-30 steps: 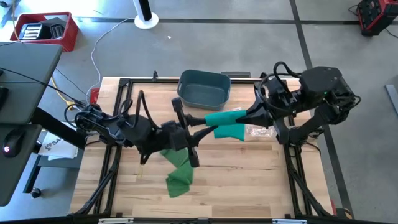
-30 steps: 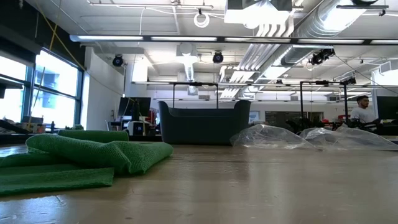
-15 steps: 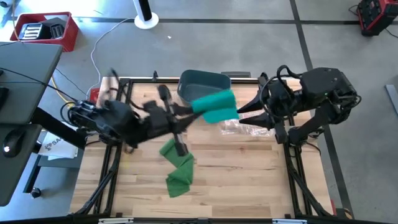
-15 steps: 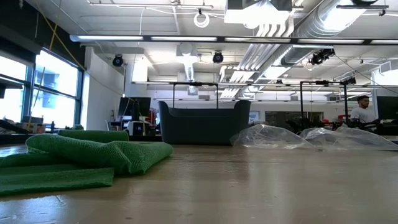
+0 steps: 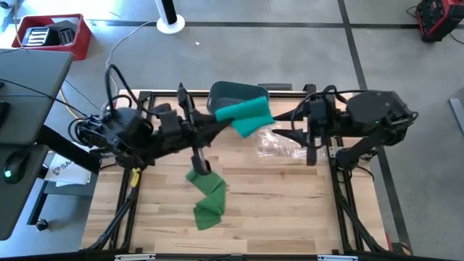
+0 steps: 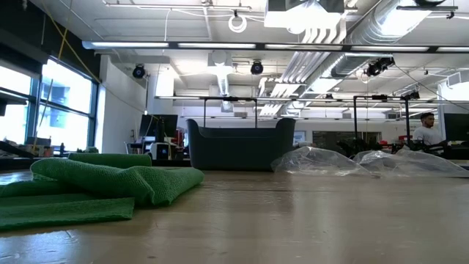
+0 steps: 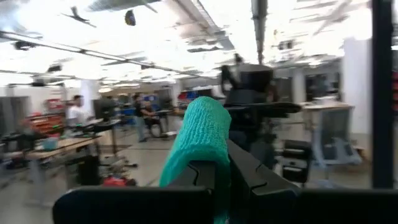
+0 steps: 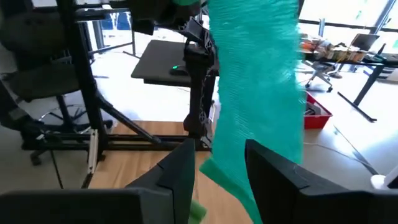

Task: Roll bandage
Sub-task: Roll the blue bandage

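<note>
Bandage (image 5: 245,117), teal, hangs lifted above the table (image 5: 290,210) near the dark bin (image 5: 238,93), pinched in the closed left tool (image 5: 217,125). Right tool (image 5: 284,130) stands beside it, fingers parted, gripping nothing. Green cloth (image 5: 206,196) lies on the table below.

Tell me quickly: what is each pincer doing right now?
Left pincer: closed on the teal bandage, held up above the table.
Right pincer: open, holding nothing; the bandage hangs just beyond its fingertips.
</note>
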Motion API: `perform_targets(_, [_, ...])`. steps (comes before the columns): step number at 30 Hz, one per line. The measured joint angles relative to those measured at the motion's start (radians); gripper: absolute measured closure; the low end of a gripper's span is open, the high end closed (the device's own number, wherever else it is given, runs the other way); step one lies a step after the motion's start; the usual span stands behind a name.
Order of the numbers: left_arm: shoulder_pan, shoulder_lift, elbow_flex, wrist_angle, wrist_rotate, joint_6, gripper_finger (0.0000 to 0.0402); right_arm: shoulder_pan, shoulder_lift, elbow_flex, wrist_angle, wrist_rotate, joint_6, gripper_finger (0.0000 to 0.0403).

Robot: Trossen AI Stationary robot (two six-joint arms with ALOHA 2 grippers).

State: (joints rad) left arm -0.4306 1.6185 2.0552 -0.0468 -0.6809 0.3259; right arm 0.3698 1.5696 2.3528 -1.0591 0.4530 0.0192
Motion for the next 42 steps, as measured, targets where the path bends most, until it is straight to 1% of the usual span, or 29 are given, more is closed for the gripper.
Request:
perform_targets(3, [0.001,0.003,-0.001,-0.020,0.080,-0.002,0.0397,-0.016,0.030,0.000,0.050,0.002,-0.001,0.0270])
perform_targets(5, [0.001,0.003,-0.001,-0.024,0.098,-0.014,0.0397,-0.017,0.050,0.000,0.071,0.008,-0.011,0.0270])
perform_targets(9, [0.001,0.002,-0.001,-0.035,0.097,-0.036,0.0397,-0.014,0.064,0.000,0.073,0.013,-0.017,0.0270])
perform_targets(12, [0.001,0.002,-0.001,-0.036,0.096,-0.037,0.0396,-0.003,0.053,0.000,0.059,-0.071,0.007,0.0270])
perform_targets(14, [0.001,0.002,-0.001,-0.036,0.096,-0.037,0.0396,0.005,0.038,0.000,0.054,-0.107,0.025,0.0270])
perform_targets(21, [0.001,0.002,-0.001,-0.039,0.096,-0.047,0.0396,-0.005,-0.010,0.001,0.068,-0.116,0.061,0.0266])
perform_targets(24, [0.001,0.002,-0.001,-0.039,0.097,-0.047,0.0396,-0.018,-0.013,0.001,0.069,-0.125,0.075,0.0250])
perform_targets(28, [0.004,0.002,-0.001,-0.040,0.098,-0.056,0.0396,-0.038,-0.003,0.001,0.085,-0.123,0.065,0.0214])
perform_targets(30, [0.011,0.002,-0.001,-0.048,0.113,-0.064,0.0396,-0.052,0.011,0.001,0.099,-0.100,0.053,0.0200])
perform_targets(33, [0.014,0.002,-0.001,-0.052,0.134,-0.083,0.0396,-0.065,0.027,0.000,0.100,-0.051,0.051,0.0195])
perform_targets(35, [0.019,0.002,-0.001,-0.052,0.137,-0.090,0.0396,-0.073,0.029,0.000,0.117,-0.048,0.046,0.0195])
perform_targets(36, [0.019,0.002,-0.001,-0.052,0.138,-0.091,0.0396,-0.076,0.031,0.000,0.130,-0.074,0.034,0.0195])
perform_targets(39, [0.019,0.002,-0.001,-0.054,0.139,-0.092,0.0396,-0.082,0.049,0.002,0.196,-0.199,0.000,0.0196])
perform_targets(40, [0.020,0.002,-0.001,-0.054,0.139,-0.092,0.0396,-0.082,0.058,0.001,0.223,-0.236,-0.016,0.0200])
perform_targets(42, [0.025,0.002,-0.001,-0.053,0.141,-0.098,0.0396,-0.082,0.077,0.000,0.278,-0.276,-0.047,0.0218])
